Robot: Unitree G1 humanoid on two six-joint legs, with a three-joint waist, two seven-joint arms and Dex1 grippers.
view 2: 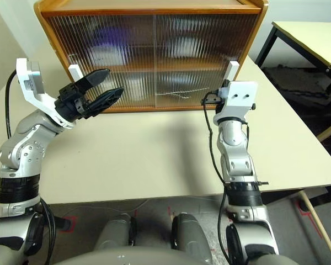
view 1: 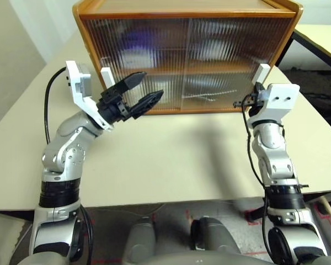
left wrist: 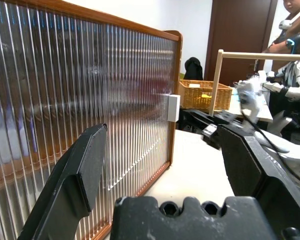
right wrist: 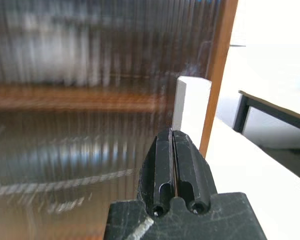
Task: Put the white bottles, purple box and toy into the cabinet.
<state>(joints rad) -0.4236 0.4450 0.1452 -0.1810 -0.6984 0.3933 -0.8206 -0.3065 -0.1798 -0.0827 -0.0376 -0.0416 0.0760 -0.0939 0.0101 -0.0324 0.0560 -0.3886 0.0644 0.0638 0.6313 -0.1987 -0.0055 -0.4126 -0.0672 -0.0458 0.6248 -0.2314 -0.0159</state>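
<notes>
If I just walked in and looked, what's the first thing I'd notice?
The big orange-brown wooden cabinet at the back of the pale table, with both ribbed see-through sliding doors shut and blurry shapes behind them. Then the two arms reaching toward it: the left gripper spread wide open near the left white handle, and the right gripper pinched shut just in front of the right white handle.

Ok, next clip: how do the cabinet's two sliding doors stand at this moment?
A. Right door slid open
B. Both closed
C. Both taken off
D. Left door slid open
B. The ribbed doors cover the whole front of the cabinet, with a white handle at each outer edge, and no gap shows between them.
</notes>
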